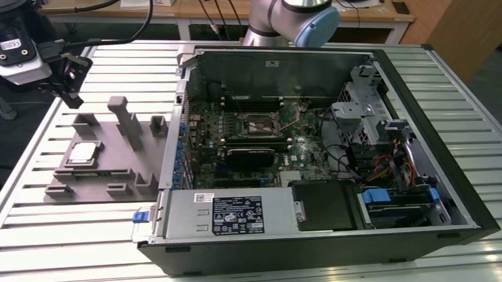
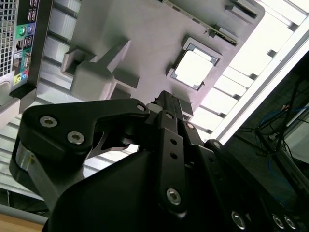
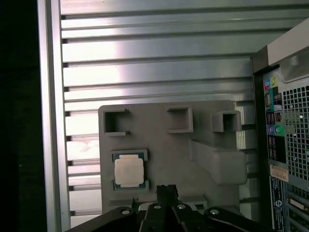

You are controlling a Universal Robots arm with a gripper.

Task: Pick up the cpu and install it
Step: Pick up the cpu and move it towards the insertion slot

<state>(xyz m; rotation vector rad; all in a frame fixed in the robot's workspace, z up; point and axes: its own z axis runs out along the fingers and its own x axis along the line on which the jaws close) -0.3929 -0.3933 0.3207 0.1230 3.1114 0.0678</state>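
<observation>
- Grey plastic fixture tray is seen at the exterior view's left, on the slatted alu table, just beside the open PC case.
- On that tray the cpu is laid flat in a square pocket, silvery top up. It is untouched and not yet picked.
- At the upper left of the exterior view the gripper is hung above the tray, well apart from the chip; nothing is held.
- In both wrist views the fingertips are seen pressed together, i.e. closed on nothing. The cpu is seen beyond them and off the finger line, not under it.
- Step in hand is judged as the approach for pick-up, so the task is at an early stage. The socket sits on the board inside the case, near frame centre.
- To be done well, probably:
  - fingers are opened wider than the chip before any descent;
  - the tool is centred over the chip and squared to its edges;
  - the grip is taken on two opposite rims, clear of the pocket walls;
  - the chip is kept level, w/ light force.
</observation>
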